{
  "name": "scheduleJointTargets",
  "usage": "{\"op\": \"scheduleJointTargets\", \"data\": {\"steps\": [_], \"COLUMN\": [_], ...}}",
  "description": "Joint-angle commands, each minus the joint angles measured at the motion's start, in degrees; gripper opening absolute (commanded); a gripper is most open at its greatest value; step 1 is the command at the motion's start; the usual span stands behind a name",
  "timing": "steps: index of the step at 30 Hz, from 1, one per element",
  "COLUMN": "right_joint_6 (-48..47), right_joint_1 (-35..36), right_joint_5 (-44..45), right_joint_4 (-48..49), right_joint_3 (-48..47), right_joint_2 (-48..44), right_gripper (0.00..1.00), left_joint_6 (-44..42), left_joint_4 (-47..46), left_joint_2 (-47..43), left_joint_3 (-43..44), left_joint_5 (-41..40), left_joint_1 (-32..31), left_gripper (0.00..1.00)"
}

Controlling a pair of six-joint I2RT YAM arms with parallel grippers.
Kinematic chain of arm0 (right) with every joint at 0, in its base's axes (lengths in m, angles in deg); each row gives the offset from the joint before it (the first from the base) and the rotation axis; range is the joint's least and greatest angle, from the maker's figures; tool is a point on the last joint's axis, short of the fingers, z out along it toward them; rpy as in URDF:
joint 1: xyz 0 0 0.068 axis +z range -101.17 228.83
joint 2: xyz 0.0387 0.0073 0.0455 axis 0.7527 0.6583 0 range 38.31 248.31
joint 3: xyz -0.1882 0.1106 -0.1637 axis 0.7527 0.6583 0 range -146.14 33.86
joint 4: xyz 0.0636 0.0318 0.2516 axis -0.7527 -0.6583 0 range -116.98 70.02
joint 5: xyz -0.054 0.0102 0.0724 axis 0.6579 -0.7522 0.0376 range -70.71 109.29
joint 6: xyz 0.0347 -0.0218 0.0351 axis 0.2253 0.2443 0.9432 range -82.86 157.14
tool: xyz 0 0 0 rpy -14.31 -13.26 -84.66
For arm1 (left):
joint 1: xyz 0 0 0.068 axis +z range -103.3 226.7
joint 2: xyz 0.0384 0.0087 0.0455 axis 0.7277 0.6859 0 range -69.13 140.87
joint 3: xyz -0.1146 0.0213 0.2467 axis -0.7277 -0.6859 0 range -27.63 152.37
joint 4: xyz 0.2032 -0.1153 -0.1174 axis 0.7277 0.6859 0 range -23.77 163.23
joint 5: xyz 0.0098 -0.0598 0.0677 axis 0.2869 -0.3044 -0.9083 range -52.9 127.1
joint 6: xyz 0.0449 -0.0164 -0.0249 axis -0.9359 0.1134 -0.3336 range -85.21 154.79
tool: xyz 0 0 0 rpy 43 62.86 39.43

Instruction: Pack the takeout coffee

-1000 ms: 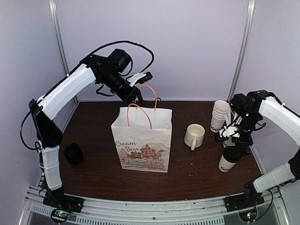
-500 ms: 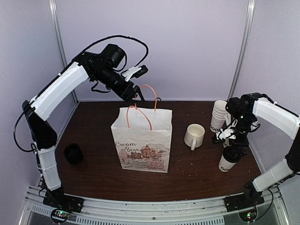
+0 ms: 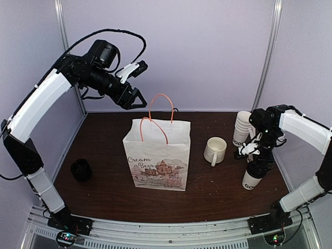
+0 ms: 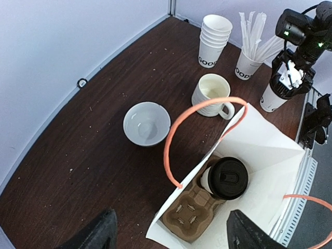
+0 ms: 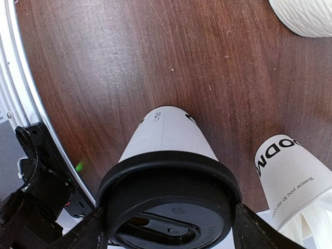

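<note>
Brown surface point(image 3: 104, 155). Paper bag point(image 3: 158, 155) upright mid-surface, cardboard carrier point(image 4: 189, 212) inside holding first coffee cup point(image 4: 228, 179). Left pincer point(image 3: 135, 98) spread, empty, high above bag's left. Right pincer point(image 5: 169, 233) straddles lid of second coffee cup point(image 5: 171, 135), standing on surface far right; grip cannot tell.

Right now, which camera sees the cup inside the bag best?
Left wrist: it looks down into the open bag onto the lidded cup. Top external shows only the bag's outside; right wrist misses it.

One coffee cup point(image 4: 226, 178) sits in the bag point(image 4: 270, 150), the second coffee cup point(image 3: 250, 181) right of the mug point(image 3: 215, 149).
</note>
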Motion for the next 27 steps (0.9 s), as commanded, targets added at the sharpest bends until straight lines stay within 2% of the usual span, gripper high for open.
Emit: {"op": "scheduleJointTargets", "data": {"steps": [1, 5, 10, 14, 20, 23, 27], "right_joint_6": [0.27, 2.37, 6.78, 9.98, 11.80, 12.57, 13.42], "right_joint_1": [-0.30, 2.21, 10.89, 16.40, 31.07, 41.41, 51.48], "right_joint_5": [0.36, -0.76, -2.64, -6.30, -10.10, -8.83, -5.24], "right_joint_4": [-0.54, -3.07, -4.20, -6.22, -7.22, -5.62, -2.34], "right_joint_3": [1.44, -0.96, -2.95, -7.86, -17.36, -21.50, -26.58], "right_joint_2": [-1.58, -4.58, -7.81, -5.41, 0.04, 3.46, 8.43], "right_gripper": [0.81, 0.78, 0.75, 0.74, 0.74, 0.74, 0.74], "left_joint_6": [0.02, 0.05, -0.43, -0.35, 3.71, 6.10, 8.10], "left_joint_4": [-2.47, -2.50, -1.61, -0.63, -0.60, -0.46, -0.16], "left_joint_2": [-0.53, -1.56, -2.42, -3.50, -6.14, -8.31, -11.68], "left_joint_3": [-1.05, -1.55, -2.10, -2.83, -5.18, -6.77, -9.11], "left_joint_5": [-1.58, -2.66, -4.90, -7.29, -13.78, -16.80, -19.06], "left_joint_1": [0.24, 0.24, 0.24, 0.29, 1.68, 2.58, 3.06], "left_gripper": [0.76, 0.76, 0.76, 0.76, 0.77, 0.78, 0.80]}}
